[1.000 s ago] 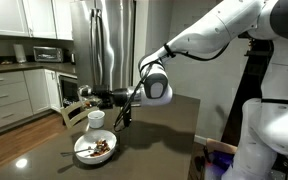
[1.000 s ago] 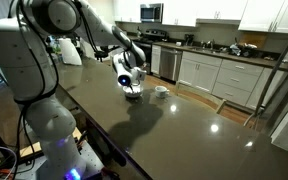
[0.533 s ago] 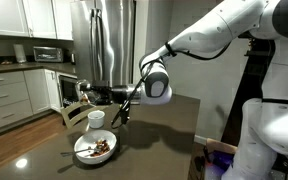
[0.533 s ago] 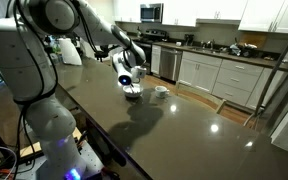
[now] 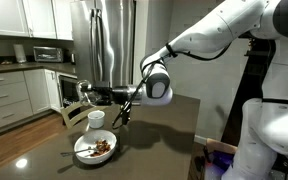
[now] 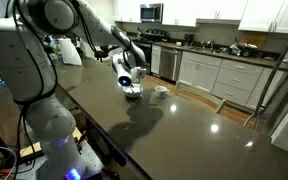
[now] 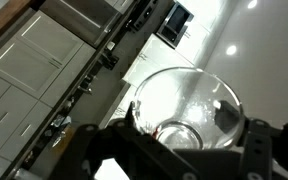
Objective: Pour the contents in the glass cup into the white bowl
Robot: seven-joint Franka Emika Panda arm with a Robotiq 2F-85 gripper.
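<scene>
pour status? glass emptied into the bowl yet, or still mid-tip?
Done, by the look of it: the brown pieces lie in the white bowl, and the glass cup looks empty in the wrist view. In hand: the gripper is shut on the cup, held in the air close to the bowl. Left: at most setting the cup down and letting go.

A home kitchen, with a stainless-steel refrigerator (image 5: 104, 45) standing beside white cabinets (image 5: 6, 100) in an exterior view. A microwave (image 6: 151, 12) hangs among upper cabinets, and a dark polished counter (image 6: 174, 130) fills the foreground.
</scene>
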